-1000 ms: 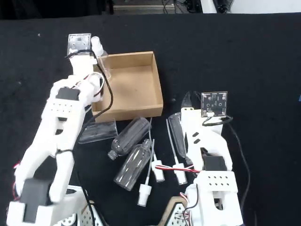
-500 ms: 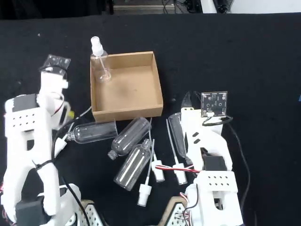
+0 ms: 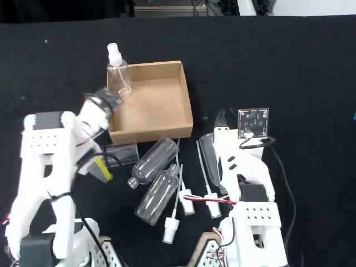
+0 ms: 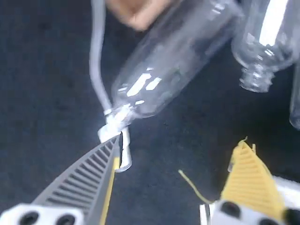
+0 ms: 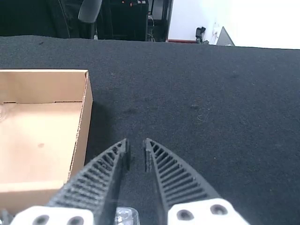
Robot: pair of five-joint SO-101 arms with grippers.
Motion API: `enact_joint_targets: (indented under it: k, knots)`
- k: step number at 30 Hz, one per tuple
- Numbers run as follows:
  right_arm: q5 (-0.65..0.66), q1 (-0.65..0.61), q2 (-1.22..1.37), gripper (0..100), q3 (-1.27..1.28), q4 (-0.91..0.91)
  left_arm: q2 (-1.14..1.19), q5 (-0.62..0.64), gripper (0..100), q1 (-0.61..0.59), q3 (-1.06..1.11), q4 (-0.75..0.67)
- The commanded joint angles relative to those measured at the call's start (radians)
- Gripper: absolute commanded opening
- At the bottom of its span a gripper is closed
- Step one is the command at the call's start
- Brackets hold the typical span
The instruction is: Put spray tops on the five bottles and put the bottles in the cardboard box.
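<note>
One capped bottle [image 3: 118, 79] standing in far corner of cardboard box [image 3: 161, 108]; four bottles [image 3: 153, 161] lying outside among loose spray tops [image 3: 186, 204], awaiting fitting. My left claw [image 4: 180, 150] hovering spread over nearest bottle [image 4: 173, 61]; right claw [image 5: 136, 149] idling pinched, empty

Glossy clear plastic bottles [image 3: 153, 162], matt cardboard box [image 3: 150, 133].

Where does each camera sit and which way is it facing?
High view: fixed above, looking down on the black-cloth table, brown cardboard box, white left arm and right arm.
Left wrist view: on the left wrist, aimed down past the left gripper at a clear plastic bottle lying on the cloth.
Right wrist view: on the right wrist, looking across the table past the right gripper.
Shared: high and right wrist views both show the box.
</note>
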Motion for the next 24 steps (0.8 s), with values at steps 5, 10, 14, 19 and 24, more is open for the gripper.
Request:
enact_joint_targets:
  k: [5, 10, 14, 19, 24]
  knots:
    - [0.009, -0.008, -0.031, 5.3, -0.005, -0.026, -0.028, -0.06, 33, 0.087, 0.125, -0.183]
    - [0.009, -0.008, -0.031, 5.3, -0.005, -0.026, -0.028, -0.06, 33, 0.087, 0.145, -0.25]
    - [0.009, -0.008, -0.031, 5.3, -0.005, -0.026, -0.028, -0.063, 33, 0.09, 0.203, -0.315]
    - [0.009, -0.008, -0.031, 5.3, -0.005, -0.026, -0.029, -0.066, 33, 0.091, 0.239, -0.311]
    - [0.009, -0.008, -0.031, 5.3, -0.005, -0.026, -0.038, -0.068, 33, 0.091, 0.282, -0.311]
